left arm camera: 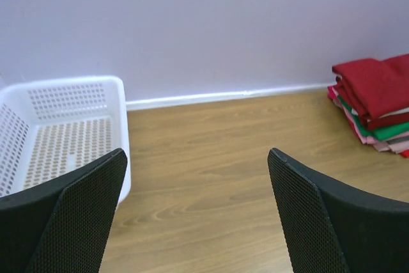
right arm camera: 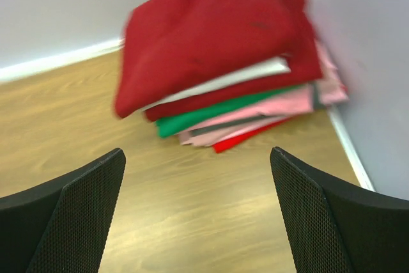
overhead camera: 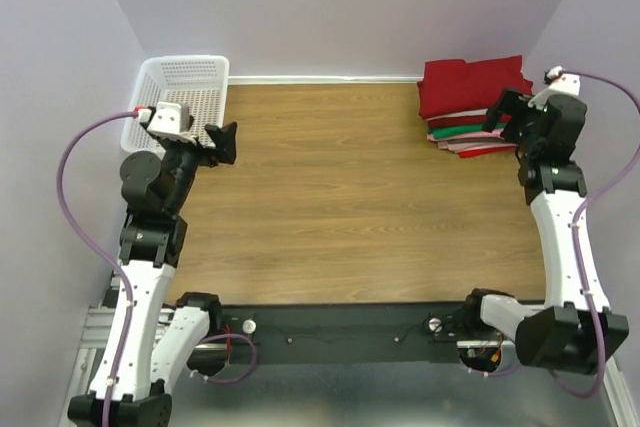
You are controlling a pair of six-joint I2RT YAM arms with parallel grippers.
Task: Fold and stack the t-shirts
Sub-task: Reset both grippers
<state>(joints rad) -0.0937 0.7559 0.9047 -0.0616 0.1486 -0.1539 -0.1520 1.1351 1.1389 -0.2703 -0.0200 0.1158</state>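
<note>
The t-shirts [overhead camera: 468, 87] lie folded in one stack in the table's far right corner. A dark red shirt [right arm camera: 211, 43] is on top, with white, dark red, green [right arm camera: 211, 114] and pink layers under it. My right gripper [overhead camera: 500, 115] hovers at the stack's right front, open and holding nothing. In the right wrist view its jaws [right arm camera: 197, 155] stand wide over bare wood just short of the pile. My left gripper [overhead camera: 222, 142] is open at the far left beside the basket, also over bare wood [left arm camera: 197, 158]. The stack [left arm camera: 377, 91] shows at the right edge of the left wrist view.
A white plastic mesh basket [overhead camera: 185, 97] with nothing in it stands in the far left corner, close to the left gripper's left finger [left arm camera: 70, 215]. The wooden table [overhead camera: 340, 197] is bounded by lilac walls at the back and both sides.
</note>
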